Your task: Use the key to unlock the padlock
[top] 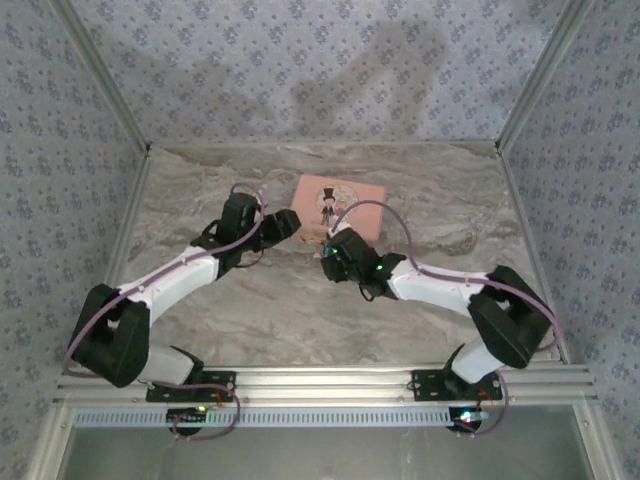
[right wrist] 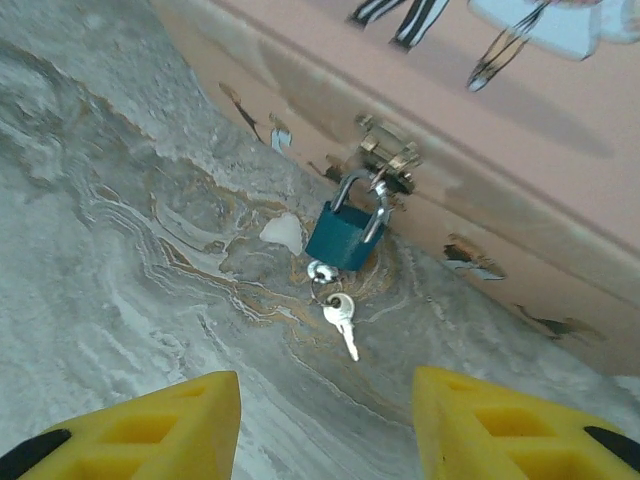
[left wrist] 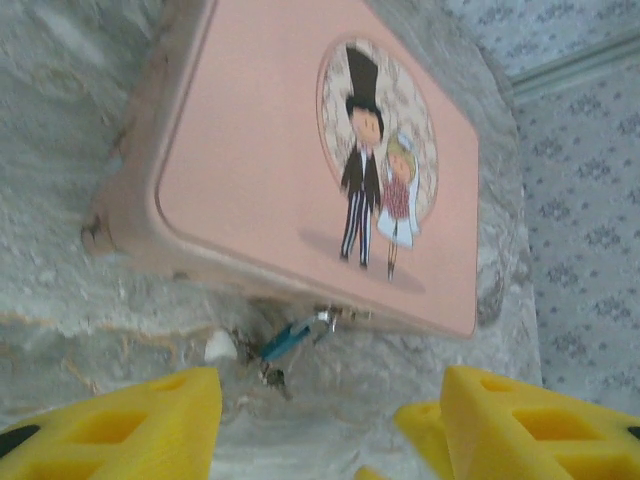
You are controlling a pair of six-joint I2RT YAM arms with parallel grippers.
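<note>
A small teal padlock [right wrist: 343, 235] hangs by its silver shackle from the clasp [right wrist: 386, 160] on the front of the pink tin [right wrist: 520, 120]. One silver key head [right wrist: 322, 271] sits at the padlock's underside, and a ring joins it to a second key [right wrist: 343, 320] lying flat on the marble. My right gripper [right wrist: 325, 435] is open just short of the key, its yellow fingertips [right wrist: 150, 430] apart with nothing between them. My left gripper [left wrist: 320, 440] is also open and empty, facing the padlock [left wrist: 290, 338] and key [left wrist: 275, 378] from the tin's left side.
The pink tin [top: 338, 207] with a cartoon couple lies mid-table. The left gripper [top: 285, 222] is at its left edge and the right gripper [top: 330, 255] at its front. Wallpapered walls [top: 320, 70] close in the marble table [top: 300, 310] on three sides.
</note>
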